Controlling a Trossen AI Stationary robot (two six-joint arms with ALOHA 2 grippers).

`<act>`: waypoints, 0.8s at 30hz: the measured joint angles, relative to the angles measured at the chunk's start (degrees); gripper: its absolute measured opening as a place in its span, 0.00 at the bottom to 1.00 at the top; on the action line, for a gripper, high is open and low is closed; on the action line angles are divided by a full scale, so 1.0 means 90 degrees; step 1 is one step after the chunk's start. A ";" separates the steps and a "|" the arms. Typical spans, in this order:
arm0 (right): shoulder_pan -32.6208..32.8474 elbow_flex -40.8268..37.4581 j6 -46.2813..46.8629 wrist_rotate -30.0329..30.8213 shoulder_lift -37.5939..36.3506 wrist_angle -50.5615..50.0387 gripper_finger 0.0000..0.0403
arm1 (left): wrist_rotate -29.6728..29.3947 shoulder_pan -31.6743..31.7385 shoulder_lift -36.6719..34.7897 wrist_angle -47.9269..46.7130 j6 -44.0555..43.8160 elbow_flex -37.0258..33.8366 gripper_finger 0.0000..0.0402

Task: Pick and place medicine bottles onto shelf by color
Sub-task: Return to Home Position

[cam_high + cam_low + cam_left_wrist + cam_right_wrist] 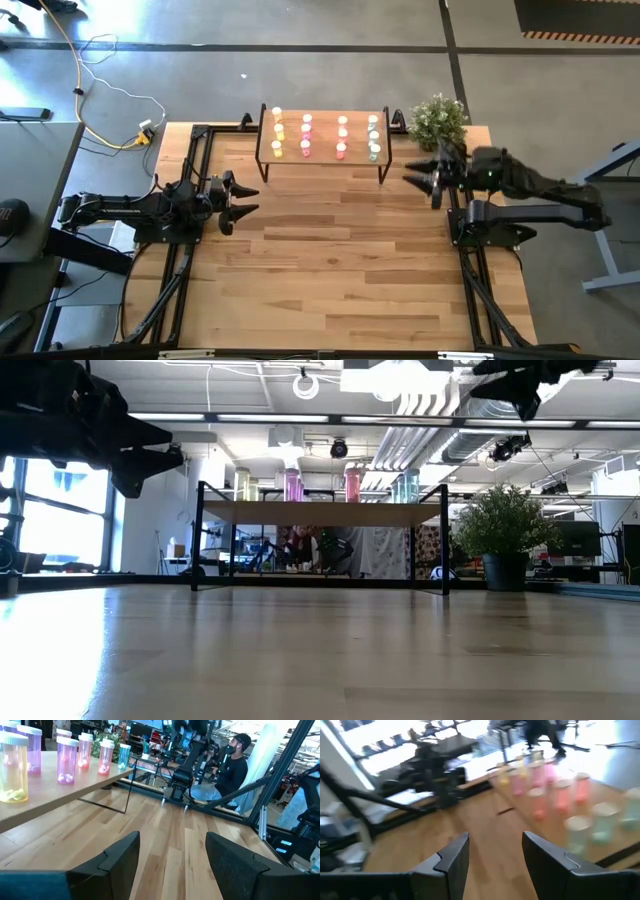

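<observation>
Starting from the high view, the medicine bottles (306, 135) are being shown standing on the shelf (324, 142) in four colour columns: yellow, pink, red-orange and pale green. None is lying on the worktop (330, 260). The left arm (150, 207) is being held at the worktop's left side, and the right arm (530, 185) just beside the potted plant (438, 120), near the shelf's right end. Sorting is being judged finished, and the return to rest is being taken as the step in hand. The next move is calling only for the right arm to be folded back clear of the shelf legs and the plant.

In the low view, the bottles are being seen on top of the shelf. Both arms are being held above the worktop and are being cut off by the picture's edge. Bottle counts are being hidden by overlap.

In the left wrist view, the left jaws are being held open and empty, with the shelf close alongside. A person (235, 767) in dark clothing is showing beyond the worktop.

In the right wrist view, the right jaws are likewise being held open with nothing between them. The bottles there are hard to make out singly.
</observation>
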 joint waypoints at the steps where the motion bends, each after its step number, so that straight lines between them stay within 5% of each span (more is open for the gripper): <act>1: 0.0071 -0.0319 0.0079 -0.0139 -0.0197 0.0239 0.43 | 0.0000 0.0000 0.0000 0.0000 0.0000 0.0000 0.54; 9: 0.0614 -0.2307 0.0778 -0.0372 -0.1587 0.1589 0.43 | 0.0000 0.0000 0.0000 0.0000 0.0002 0.0002 0.54; 24: 0.1283 -0.3633 0.0832 -0.0399 -0.3129 0.1714 0.43 | 0.0002 0.0000 0.0000 0.0000 0.0000 0.0002 0.54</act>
